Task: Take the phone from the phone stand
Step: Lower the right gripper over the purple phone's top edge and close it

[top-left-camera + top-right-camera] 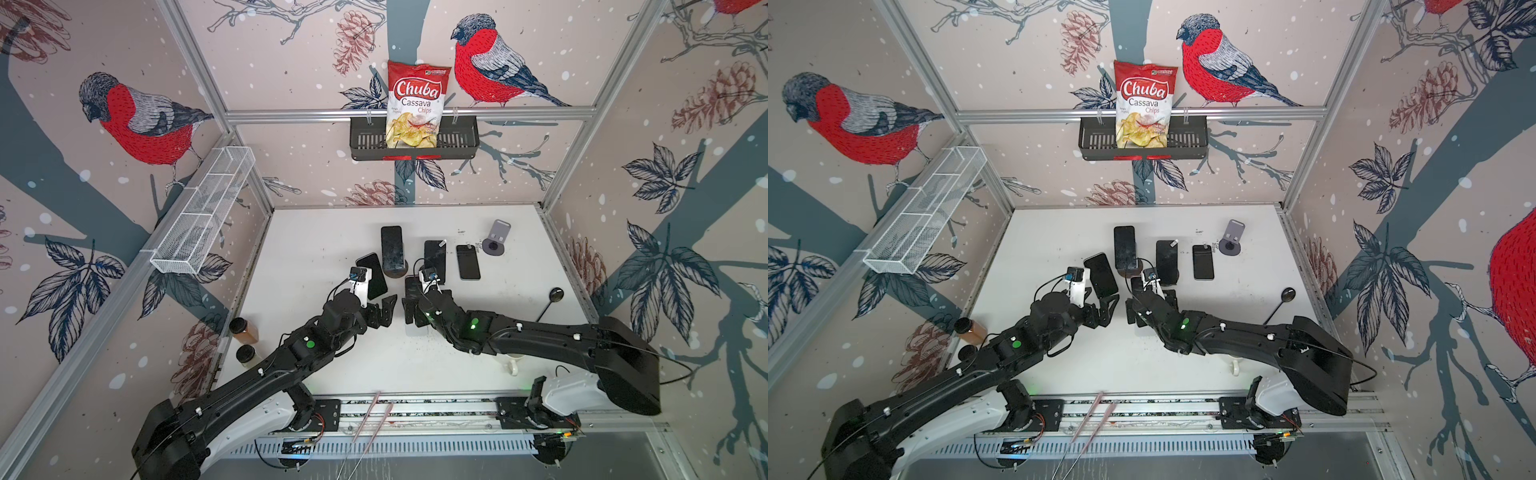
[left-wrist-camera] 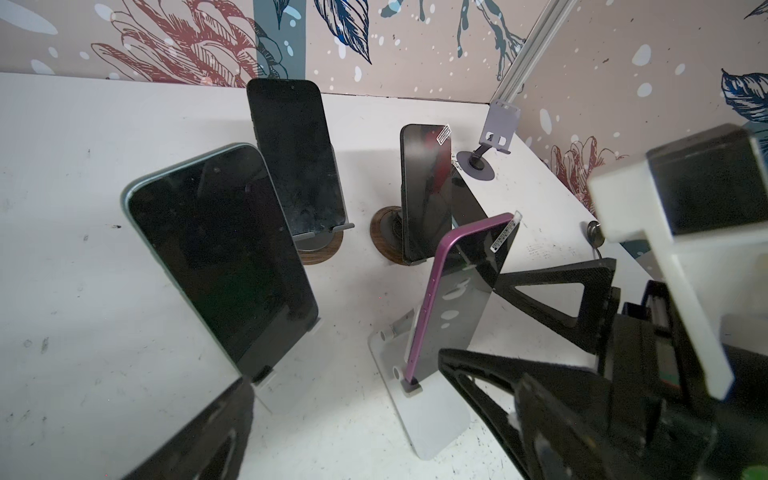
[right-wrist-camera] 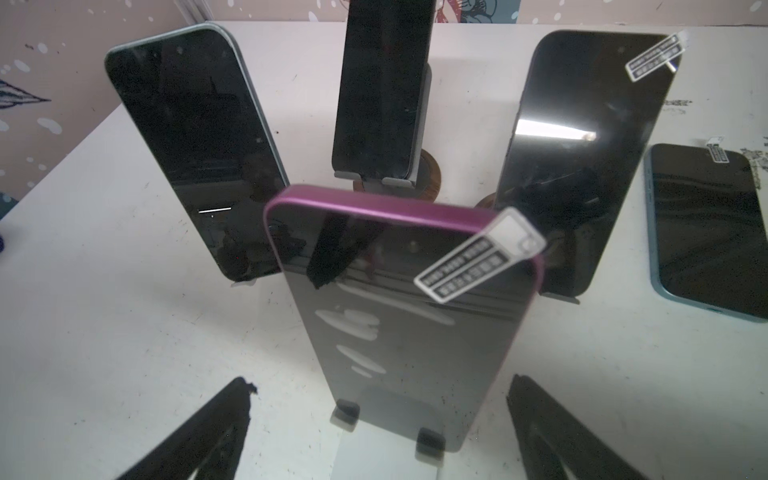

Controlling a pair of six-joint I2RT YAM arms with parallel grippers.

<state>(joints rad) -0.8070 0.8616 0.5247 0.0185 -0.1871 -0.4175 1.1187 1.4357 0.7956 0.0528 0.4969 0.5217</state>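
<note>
**A:** ok so the right gripper (image 3: 376, 424) sits at the bottom of its wrist view, jaws spread wide, nothing in them. One finger (image 3: 199, 432) sits lower left, its partner lower right, and the purple phone (image 3: 399, 316) stands dead centre between them, not touched.

**B:** yep, that phone leans upright on its white stand (image 2: 428, 415), bottom edge in the little lip. Left gripper (image 1: 384, 309) looks wide too, empty, just left of centre in a top view.

**A:** further out: a green-edged phone (image 3: 195, 153) upper left, a black phone (image 3: 382, 87) top centre on a round wooden base (image 2: 320, 249), another stickered phone (image 3: 582, 158) upper right.

**B:** plus a blue phone (image 3: 706, 232) lying flat on the table (image 3: 124, 311) at the right edge, and an empty grey stand (image 1: 496, 237) further back.
</note>
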